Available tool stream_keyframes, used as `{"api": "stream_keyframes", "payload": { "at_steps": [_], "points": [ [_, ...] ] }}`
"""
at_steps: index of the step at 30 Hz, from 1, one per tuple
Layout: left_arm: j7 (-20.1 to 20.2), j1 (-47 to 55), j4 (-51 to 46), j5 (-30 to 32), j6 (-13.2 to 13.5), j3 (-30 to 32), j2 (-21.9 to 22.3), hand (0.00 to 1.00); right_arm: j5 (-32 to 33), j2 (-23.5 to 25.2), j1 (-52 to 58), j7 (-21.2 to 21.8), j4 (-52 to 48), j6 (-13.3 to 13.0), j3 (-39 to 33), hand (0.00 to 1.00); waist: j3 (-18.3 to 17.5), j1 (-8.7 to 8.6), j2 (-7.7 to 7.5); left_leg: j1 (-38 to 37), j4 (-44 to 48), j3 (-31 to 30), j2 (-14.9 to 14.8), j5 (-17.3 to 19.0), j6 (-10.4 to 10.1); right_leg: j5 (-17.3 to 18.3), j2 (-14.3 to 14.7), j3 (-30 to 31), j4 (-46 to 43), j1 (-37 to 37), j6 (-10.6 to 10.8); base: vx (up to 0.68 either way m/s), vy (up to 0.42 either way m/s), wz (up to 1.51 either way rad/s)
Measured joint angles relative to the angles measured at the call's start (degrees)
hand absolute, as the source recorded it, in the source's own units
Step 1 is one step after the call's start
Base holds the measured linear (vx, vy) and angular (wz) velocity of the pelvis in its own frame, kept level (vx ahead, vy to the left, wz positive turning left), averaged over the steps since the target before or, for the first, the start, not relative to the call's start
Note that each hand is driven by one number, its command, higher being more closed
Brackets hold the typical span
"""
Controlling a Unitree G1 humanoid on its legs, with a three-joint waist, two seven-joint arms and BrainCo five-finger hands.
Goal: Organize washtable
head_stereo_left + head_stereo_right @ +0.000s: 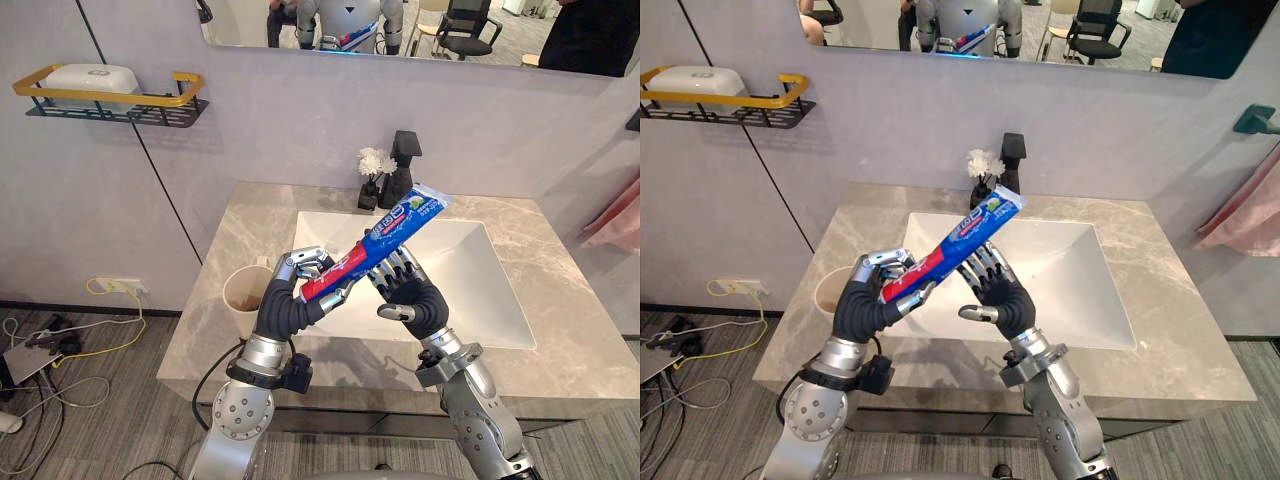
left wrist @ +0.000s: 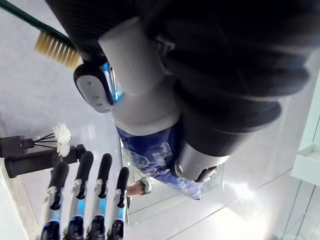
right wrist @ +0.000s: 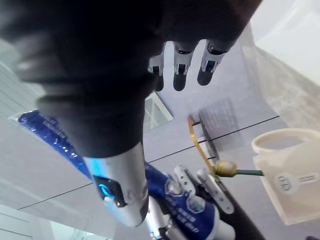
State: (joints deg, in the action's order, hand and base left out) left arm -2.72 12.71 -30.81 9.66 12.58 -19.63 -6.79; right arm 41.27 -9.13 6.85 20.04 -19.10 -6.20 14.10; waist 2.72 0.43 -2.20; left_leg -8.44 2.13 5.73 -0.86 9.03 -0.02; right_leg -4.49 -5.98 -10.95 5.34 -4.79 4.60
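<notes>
The left hand (image 1: 300,285) is curled round the white cap end of the blue-and-red plastic toothpaste tube (image 1: 405,220), which slants toward two o'clock above the white rectangular basin (image 1: 470,300). The right hand (image 1: 412,295), fingers straight and spread, stands just under the tube's middle, probably to steady it for a re-grip. The beige plastic cup (image 1: 243,292), at the left hand's nine o'clock, looks like the likely destination.

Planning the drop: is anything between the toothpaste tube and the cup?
Yes, the toothbrush in the cup sticks out toward the tube. The left hand grips the toothpaste tube just right of the cup; the open right hand is on the tube's far side.
</notes>
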Motion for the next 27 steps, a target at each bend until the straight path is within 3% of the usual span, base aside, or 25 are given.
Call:
{"api": "stream_keyframes", "payload": {
  "at_steps": [27],
  "points": [
    [0.2, 1.3, 2.3, -3.1, 0.7, -3.3, 0.6, 1.00, 2.1, 0.9, -8.3, -3.1, -2.6, -0.3, 0.5, 0.00, 0.2, 0.55, -0.31, 0.2, 0.0, -0.4, 0.0, 0.0, 0.0, 0.0, 0.0, -0.2, 0.1, 0.0, 0.0, 0.00, 0.000, 0.00]
  ]
}}
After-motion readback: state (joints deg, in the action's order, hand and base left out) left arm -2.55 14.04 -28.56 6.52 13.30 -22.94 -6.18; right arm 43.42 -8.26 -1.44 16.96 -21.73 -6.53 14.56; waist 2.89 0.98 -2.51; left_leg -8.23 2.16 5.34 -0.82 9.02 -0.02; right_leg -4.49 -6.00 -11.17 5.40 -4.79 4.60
